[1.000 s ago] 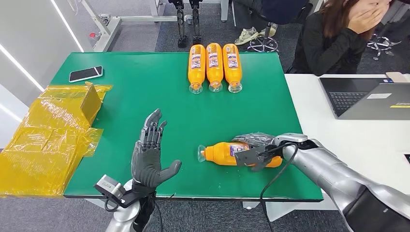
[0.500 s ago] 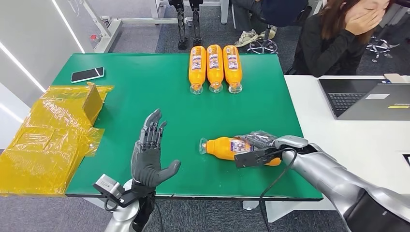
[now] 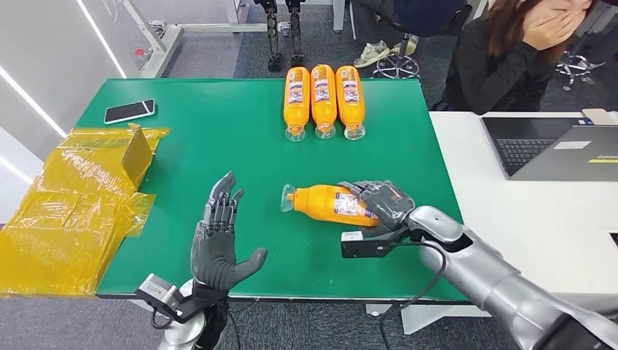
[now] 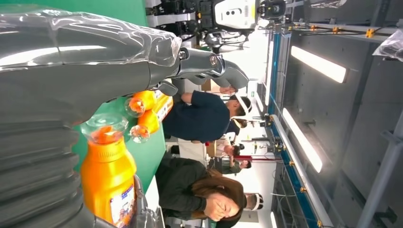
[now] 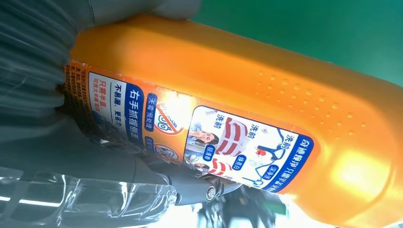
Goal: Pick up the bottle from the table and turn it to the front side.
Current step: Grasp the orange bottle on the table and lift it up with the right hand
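Note:
An orange bottle [image 3: 324,202] with a clear cap and a blue-and-white label is held lengthwise above the green table [image 3: 218,138], cap end toward my left. My right hand [image 3: 382,203] grips its base end, fingers wrapped around it. In the right wrist view the bottle [image 5: 266,123] shows close up with its label facing the camera. My left hand [image 3: 218,237] stands upright near the table's front edge, fingers apart, holding nothing. The left wrist view catches the bottle [image 4: 108,178] cap first.
Three more orange bottles [image 3: 323,100] lie side by side at the table's far edge. A phone [image 3: 129,111] lies far left. Yellow plastic wrap and a box [image 3: 80,204] cover the left side. A person [image 3: 517,58] sits beyond a white desk with a laptop [image 3: 554,146].
My right hand has lifted the bottle off the table and carried it farther from me and to my left. The left hand has shifted slightly toward me.

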`<state>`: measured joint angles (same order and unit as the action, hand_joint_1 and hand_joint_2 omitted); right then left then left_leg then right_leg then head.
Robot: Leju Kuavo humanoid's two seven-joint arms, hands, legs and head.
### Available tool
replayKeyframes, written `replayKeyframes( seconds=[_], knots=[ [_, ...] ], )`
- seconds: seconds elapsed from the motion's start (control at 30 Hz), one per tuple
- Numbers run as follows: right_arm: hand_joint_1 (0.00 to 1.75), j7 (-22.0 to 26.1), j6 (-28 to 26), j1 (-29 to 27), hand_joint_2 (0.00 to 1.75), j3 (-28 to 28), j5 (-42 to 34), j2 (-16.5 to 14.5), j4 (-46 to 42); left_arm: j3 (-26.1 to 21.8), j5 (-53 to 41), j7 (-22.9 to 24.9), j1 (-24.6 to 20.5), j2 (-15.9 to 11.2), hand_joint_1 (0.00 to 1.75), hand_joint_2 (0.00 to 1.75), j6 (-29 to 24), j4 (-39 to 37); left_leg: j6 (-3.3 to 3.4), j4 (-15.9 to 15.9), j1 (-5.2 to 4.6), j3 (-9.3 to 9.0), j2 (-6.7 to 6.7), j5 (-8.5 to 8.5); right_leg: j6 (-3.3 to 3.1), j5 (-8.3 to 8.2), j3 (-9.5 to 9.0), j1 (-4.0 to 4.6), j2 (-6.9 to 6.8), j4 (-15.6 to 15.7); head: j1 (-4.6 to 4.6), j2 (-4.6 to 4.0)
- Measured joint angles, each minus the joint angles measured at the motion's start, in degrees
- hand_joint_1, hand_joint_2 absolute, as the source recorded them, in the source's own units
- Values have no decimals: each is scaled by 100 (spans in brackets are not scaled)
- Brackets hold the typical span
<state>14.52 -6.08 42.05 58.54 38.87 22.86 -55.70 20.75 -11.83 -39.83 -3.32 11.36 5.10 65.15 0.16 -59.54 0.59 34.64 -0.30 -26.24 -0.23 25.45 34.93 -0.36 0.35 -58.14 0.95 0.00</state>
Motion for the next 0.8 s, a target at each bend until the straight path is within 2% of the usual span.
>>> replayKeyframes(
  seconds=[0.3, 0.8],
  knots=[
    [175, -87, -504, -1438, 175, -924, 793, 30, -1647, -256, -242, 88, 139, 104, 0, 175, 164, 285, 1, 4, 0, 12, -7, -4, -1, 8, 5, -1, -7, 0, 1, 0],
    [175, -51, -707, -2527, 175, -1563, 1391, -318, -2417, -355, -295, 79, 191, 138, 0, 175, 194, 329, -1, 5, 0, 13, -6, -5, -3, 9, 10, 0, -6, 0, 0, 0]
  ],
)
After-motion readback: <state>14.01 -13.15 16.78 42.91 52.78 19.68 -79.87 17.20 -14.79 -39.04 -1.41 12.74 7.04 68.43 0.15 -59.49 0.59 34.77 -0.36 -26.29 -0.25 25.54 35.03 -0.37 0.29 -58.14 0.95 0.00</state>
